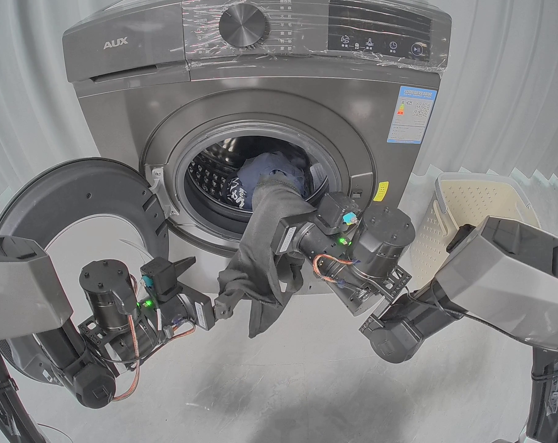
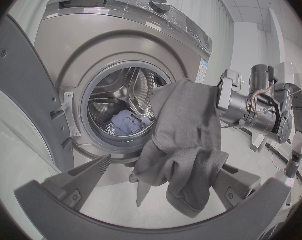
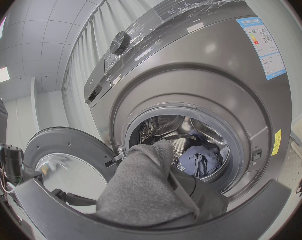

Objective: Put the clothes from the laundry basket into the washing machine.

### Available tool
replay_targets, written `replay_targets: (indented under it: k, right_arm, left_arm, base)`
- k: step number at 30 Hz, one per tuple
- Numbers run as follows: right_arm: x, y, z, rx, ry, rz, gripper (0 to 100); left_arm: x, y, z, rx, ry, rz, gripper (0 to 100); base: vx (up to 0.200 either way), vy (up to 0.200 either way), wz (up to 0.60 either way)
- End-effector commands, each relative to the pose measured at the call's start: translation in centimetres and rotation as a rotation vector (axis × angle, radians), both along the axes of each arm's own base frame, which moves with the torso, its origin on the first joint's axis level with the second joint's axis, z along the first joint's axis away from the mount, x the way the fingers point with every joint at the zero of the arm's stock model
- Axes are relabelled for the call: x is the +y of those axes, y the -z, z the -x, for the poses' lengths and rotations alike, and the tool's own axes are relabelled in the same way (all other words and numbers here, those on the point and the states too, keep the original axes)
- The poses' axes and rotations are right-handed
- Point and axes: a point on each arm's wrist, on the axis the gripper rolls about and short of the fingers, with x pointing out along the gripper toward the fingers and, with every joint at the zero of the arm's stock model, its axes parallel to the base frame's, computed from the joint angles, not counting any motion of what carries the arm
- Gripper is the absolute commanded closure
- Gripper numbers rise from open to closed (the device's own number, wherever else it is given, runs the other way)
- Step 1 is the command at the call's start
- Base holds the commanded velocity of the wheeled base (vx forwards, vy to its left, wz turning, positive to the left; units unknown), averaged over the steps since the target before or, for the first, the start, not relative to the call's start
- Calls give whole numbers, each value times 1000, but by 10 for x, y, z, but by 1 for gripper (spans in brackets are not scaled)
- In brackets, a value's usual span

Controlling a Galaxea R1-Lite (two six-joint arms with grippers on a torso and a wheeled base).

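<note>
Grey metal front-loading washing machine (image 1: 137,112) stands on the pale floor, its round door (image 1: 76,198) swung fully open to the left. Control panel with round dial (image 1: 242,24) is under clear film. A brand logo marks the drawer panel, a blue-and-white label (image 1: 411,115) sits at the front's upper right corner, and a yellow sticker (image 1: 381,191) is beside the opening. The drum holds crumpled blue clothes (image 1: 263,170). A dark grey fabric garment (image 1: 260,247) hangs at the opening's lower rim, held in the right gripper (image 1: 285,232). The left wrist view shows the left gripper (image 1: 206,287) spread wide, one finger bare and the other under the garment's hem. A cream perforated plastic laundry basket (image 1: 476,204) stands at the machine's right side.
</note>
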Motion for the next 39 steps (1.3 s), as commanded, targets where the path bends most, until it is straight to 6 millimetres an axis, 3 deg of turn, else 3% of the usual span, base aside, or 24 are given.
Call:
replay_targets:
  k: [1, 7, 17, 39]
  right_arm:
    - [-1, -7, 0, -13, 4, -11, 100]
    - [-8, -7, -10, -18, 31, -17, 100]
    - [-9, -4, -10, -7, 30, -19, 100]
    - [36, 3, 45, 23, -138, -2, 100]
  left_arm:
    - [-2, 13, 10, 57, 37, -33, 0]
    - [3, 33, 24, 131, 104, -122, 0]
    - [5, 36, 27, 148, 127, -129, 0]
    - [-12, 18, -8, 25, 95, -41, 0]
  base:
    - [0, 0, 0]
    - [0, 0, 0]
    - [0, 0, 0]
    - [0, 0, 0]
